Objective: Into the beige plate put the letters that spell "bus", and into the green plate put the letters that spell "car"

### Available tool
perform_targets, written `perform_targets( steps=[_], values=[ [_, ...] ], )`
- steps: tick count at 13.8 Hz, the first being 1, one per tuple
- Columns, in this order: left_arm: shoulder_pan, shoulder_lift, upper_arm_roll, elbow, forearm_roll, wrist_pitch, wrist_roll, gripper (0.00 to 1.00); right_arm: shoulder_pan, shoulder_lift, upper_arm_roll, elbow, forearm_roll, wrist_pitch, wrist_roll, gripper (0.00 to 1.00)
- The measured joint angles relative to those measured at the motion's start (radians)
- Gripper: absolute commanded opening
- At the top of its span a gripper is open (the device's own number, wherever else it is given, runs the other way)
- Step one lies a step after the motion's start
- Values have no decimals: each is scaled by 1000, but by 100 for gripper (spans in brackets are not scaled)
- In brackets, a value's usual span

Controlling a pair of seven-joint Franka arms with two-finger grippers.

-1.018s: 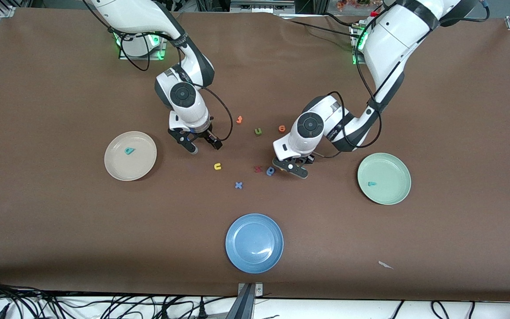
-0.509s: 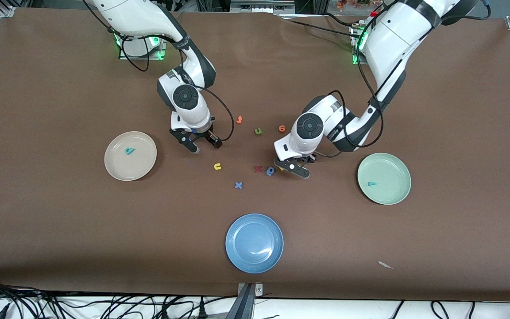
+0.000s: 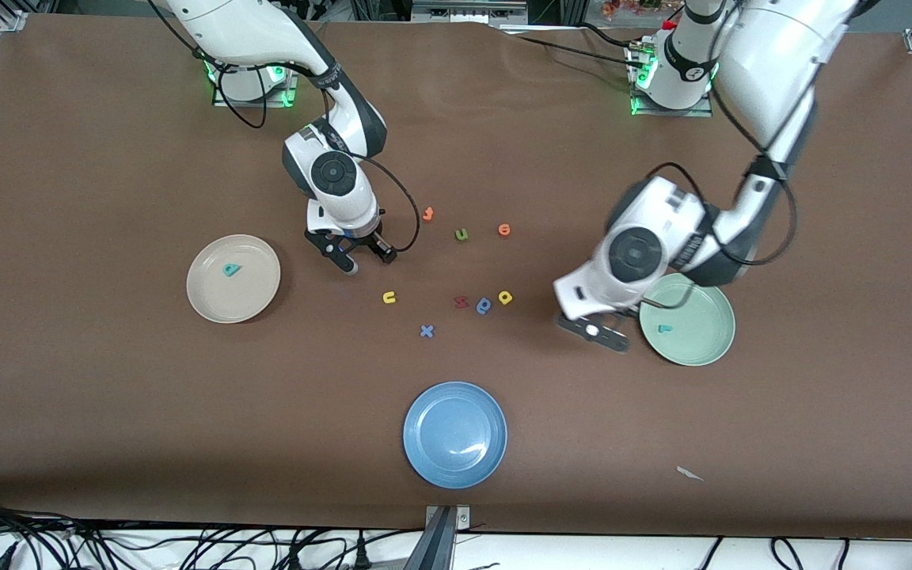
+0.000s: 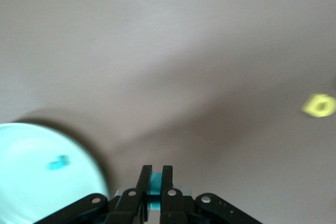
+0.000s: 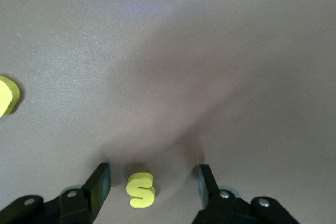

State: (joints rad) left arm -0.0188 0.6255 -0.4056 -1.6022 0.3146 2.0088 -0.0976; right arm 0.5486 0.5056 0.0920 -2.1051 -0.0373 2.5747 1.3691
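The left gripper (image 3: 600, 331) is clamping a small teal letter (image 4: 155, 184) beside the green plate (image 3: 705, 340), while the right gripper (image 5: 152, 184) is straddling the yellow "s" (image 5: 140, 189), fingers parted.

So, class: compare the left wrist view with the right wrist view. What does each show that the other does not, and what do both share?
Only the left wrist view shows the left gripper shut on a small teal letter, with the green plate beside it, a teal letter in the plate, and a yellow letter farther off.

Only the right wrist view shows the right gripper open around a yellow "s" lying on the table.

Both share the brown table.
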Motion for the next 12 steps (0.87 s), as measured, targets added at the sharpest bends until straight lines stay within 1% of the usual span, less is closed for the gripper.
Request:
perform_targets(
  steps=[1, 2, 3, 4, 5, 7, 9, 10, 11, 12],
  values=[
    [48, 4, 2, -1, 12, 0, 58, 0, 2, 0, 0, 0, 0, 0, 0, 75],
    [91, 9, 4, -1, 49, 0, 104, 10, 5, 0, 1, 0, 0, 0, 0, 75],
    [124, 14, 4, -1, 89, 0, 131, 64, 8, 0, 2, 1, 0, 0, 0, 73],
    [145, 19, 4, -2, 116, 0, 148, 100, 11, 0, 3, 2, 0, 0, 1, 72],
    [154, 24, 4, -2, 123, 0, 158, 100, 13, 0, 3, 4, 0, 0, 1, 67],
    [149, 27, -1, -2, 124, 0, 161, 100, 15, 0, 3, 7, 0, 0, 1, 52],
    [139, 27, -18, -2, 124, 0, 160, 100, 15, 1, 3, 8, 0, 0, 1, 41],
    [136, 27, -41, -1, 119, 0, 156, 100, 16, 1, 3, 11, 0, 2, 1, 28],
    [134, 26, -74, -1, 105, 0, 137, 100, 17, 1, 3, 14, 0, 1, -1, 24],
    [131, 26, -108, 0, 83, 0, 108, 100, 18, 1, 3, 14, -1, 1, -4, 16]
  ],
)
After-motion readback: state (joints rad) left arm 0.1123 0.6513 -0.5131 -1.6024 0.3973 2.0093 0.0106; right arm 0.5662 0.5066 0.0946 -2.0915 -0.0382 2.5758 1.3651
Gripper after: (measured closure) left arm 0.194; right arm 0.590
